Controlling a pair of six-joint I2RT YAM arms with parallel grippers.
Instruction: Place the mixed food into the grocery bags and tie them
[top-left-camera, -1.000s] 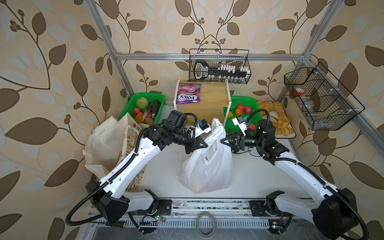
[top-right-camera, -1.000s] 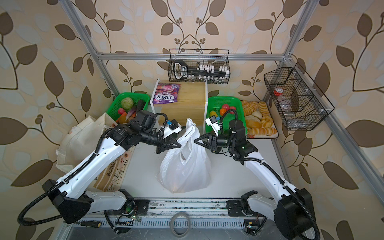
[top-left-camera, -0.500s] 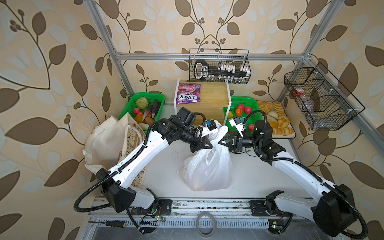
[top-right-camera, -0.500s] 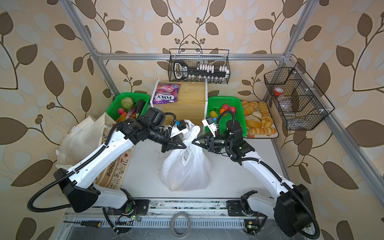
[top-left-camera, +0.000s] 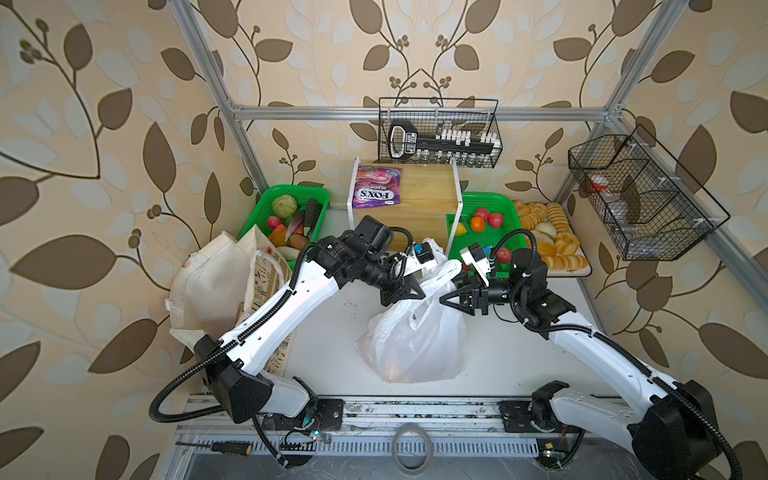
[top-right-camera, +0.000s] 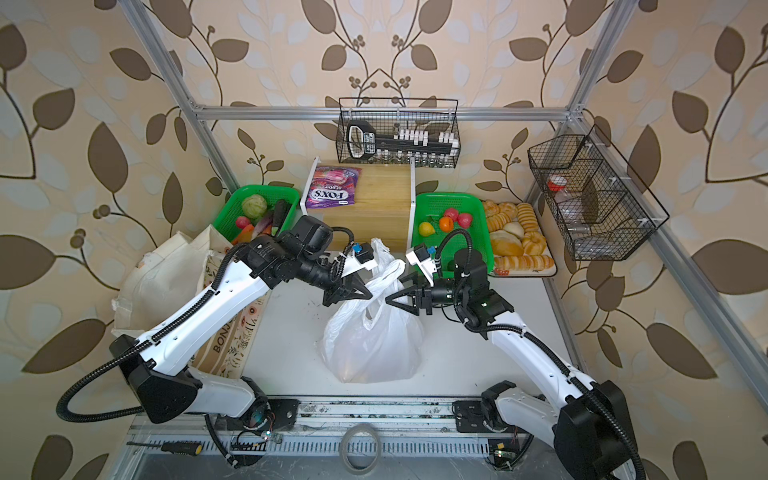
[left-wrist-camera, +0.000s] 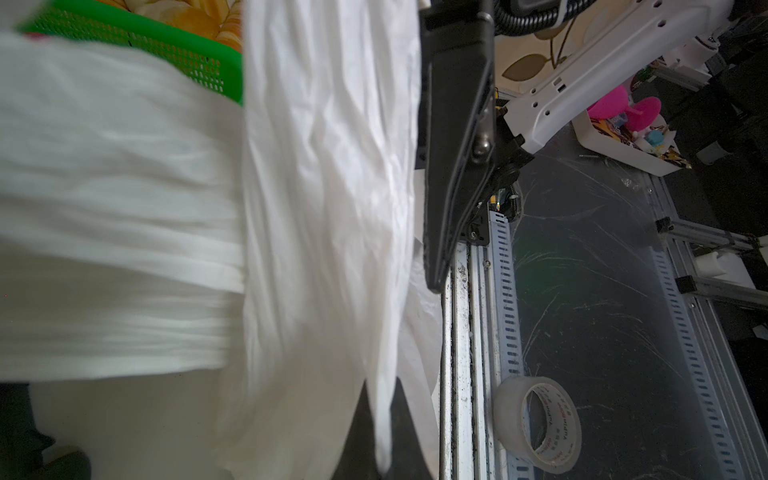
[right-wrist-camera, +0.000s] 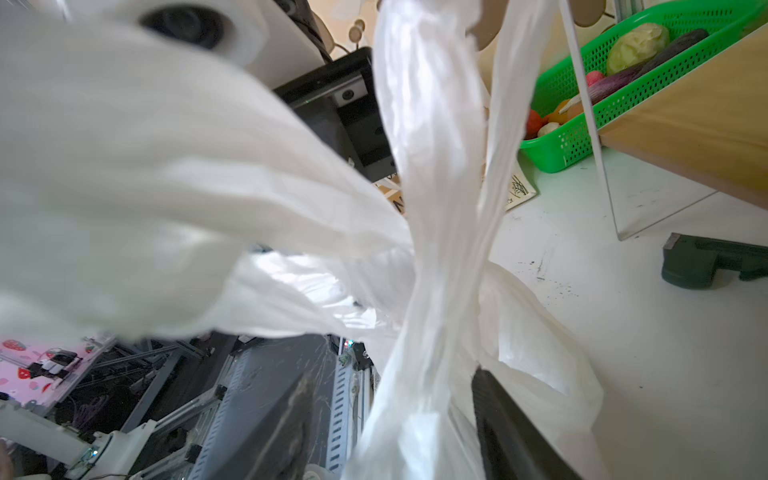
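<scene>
Both top views show my two arms meeting over the thin white crinkly plastic carrier bag (top-left-camera: 415, 345) (top-right-camera: 374, 345). It stands on the white table (top-left-camera: 340, 328) in the middle of the frame, with a bulging body and its loop handles raised. My left gripper (top-left-camera: 411, 291) (top-right-camera: 357, 293) reaches in from the left and is pressed together on one handle. In the left wrist view the white film is pinched tight between its dark fingers (left-wrist-camera: 353, 457).

My right gripper (top-left-camera: 451, 299) (top-right-camera: 397, 300) reaches in from the right, just beside the left one, and the tips almost face each other. In the right wrist view its two fingers (right-wrist-camera: 511, 432) stand clearly apart. A twisted strand of the bag handle runs loose between them, closer to one finger. What is inside the bag I cannot tell, because the film is too cloudy.

The cream canvas tote with floral print (top-left-camera: 212, 286) lies slumped at the left of the frame, partly under my left arm. The purple Fox's sweets packet (top-left-camera: 377, 187) lies on top of the wooden shelf box (top-left-camera: 428, 195) at the upper middle. Right of the box, the green plastic mesh basket (top-left-camera: 494, 199) holds a toy orange (top-left-camera: 478, 224), a yellow pear (top-left-camera: 460, 228) and small red fruits (top-left-camera: 495, 219). A second green basket (top-left-camera: 291, 189), left of the box, holds toy vegetables.
</scene>
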